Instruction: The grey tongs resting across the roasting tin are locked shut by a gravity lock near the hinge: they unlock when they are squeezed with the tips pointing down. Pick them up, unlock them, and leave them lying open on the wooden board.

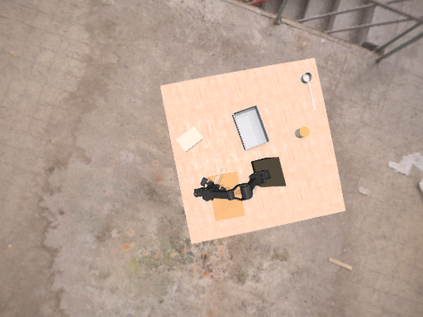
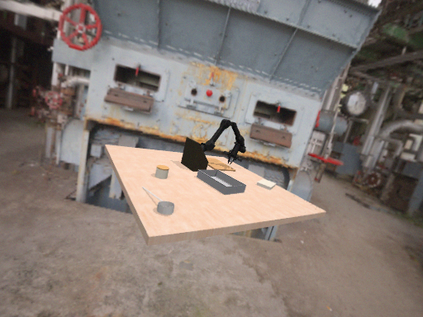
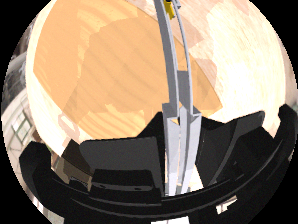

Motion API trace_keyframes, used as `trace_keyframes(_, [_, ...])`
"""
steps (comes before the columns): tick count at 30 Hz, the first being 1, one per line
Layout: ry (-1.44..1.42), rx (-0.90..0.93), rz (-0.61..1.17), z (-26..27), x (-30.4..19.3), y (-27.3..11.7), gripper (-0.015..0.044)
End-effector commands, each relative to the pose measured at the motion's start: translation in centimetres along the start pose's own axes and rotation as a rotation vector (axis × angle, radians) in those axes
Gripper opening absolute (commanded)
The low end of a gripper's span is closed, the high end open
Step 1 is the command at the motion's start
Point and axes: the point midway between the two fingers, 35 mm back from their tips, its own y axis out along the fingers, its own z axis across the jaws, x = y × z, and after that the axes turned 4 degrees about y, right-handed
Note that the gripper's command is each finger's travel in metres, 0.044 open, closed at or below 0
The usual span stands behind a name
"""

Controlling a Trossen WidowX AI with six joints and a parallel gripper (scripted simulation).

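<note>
Since the grey tongs (image 1: 219,175) (image 3: 171,75) are already off the roasting tin (image 1: 251,129) (image 2: 221,182), the picking up is done. The pincer (image 1: 216,186) (image 2: 232,161) (image 3: 169,113) pinches them near the wooden board (image 1: 229,210) (image 2: 221,165) (image 3: 115,65); laying them down open remains.
</note>
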Motion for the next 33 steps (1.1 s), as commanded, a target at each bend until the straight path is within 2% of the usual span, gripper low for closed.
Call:
trace_keyframes(1, [-0.012,-0.026,-0.014,0.6,1.0,-0.8,-0.0150])
trace_keyframes(33, [-0.090,-0.149,-0.161,7.2,7.8,-5.7,-0.0150])
